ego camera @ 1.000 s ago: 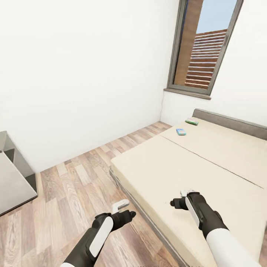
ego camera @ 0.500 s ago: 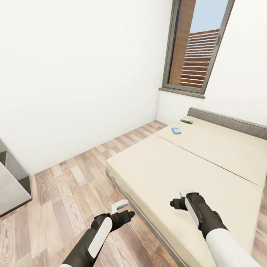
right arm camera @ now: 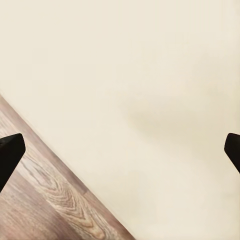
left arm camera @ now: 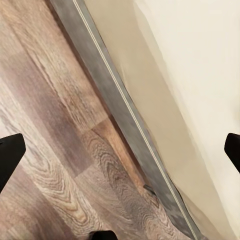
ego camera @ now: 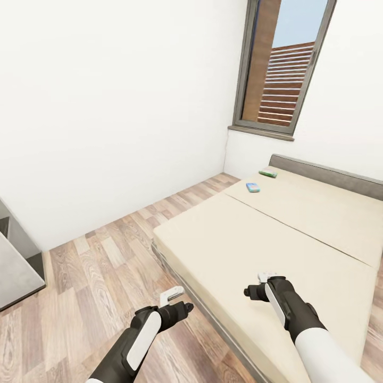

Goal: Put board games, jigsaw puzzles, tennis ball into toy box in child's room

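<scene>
head view: two board games—one blue (ego camera: 253, 186), one green (ego camera: 268, 172)—lie at one o'clock on the bed (ego camera: 276, 239), well apart from the left gripper (ego camera: 175, 298) and right gripper (ego camera: 264, 282). both spread wide, empty—collection looks unstarted.

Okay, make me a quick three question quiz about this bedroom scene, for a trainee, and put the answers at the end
1. True or false: both board games lie at the far end of the bed, near the headboard.
2. Multiple choice: what is under the left gripper?
A. the mattress
B. the wooden floor beside the bed edge
C. a table
3. Fill in: the blue game lies ____ the robot than the green game.

Key:
1. True.
2. B. The right gripper is the one over the mattress.
3. Nearer to. Both grippers are open and hold nothing.
</scene>
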Controlling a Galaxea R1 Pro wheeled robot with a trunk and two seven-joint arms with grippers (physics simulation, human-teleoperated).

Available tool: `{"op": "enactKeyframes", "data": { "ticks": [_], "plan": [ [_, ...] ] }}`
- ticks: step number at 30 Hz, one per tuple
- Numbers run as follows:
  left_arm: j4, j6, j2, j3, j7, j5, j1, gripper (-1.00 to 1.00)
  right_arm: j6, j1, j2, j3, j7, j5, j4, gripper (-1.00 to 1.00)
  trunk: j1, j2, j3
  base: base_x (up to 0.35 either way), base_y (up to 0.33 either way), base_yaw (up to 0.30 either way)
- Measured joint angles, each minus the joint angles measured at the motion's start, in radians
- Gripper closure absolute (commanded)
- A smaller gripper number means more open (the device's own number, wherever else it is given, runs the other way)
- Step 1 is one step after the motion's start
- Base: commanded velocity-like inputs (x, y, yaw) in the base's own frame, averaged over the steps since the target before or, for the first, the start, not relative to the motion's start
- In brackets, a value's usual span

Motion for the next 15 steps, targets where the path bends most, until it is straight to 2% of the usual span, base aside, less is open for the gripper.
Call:
{"op": "enactKeyframes", "data": {
  "ticks": [15],
  "plan": [
    [0.0,0.0,0.0,0.0,0.0,0.0,0.0,-1.0,0.0,0.0,0.0,0.0,0.0,0.0,0.0,-1.0,0.0,0.0,0.0,0.0,0.0,0.0]
  ]
}}
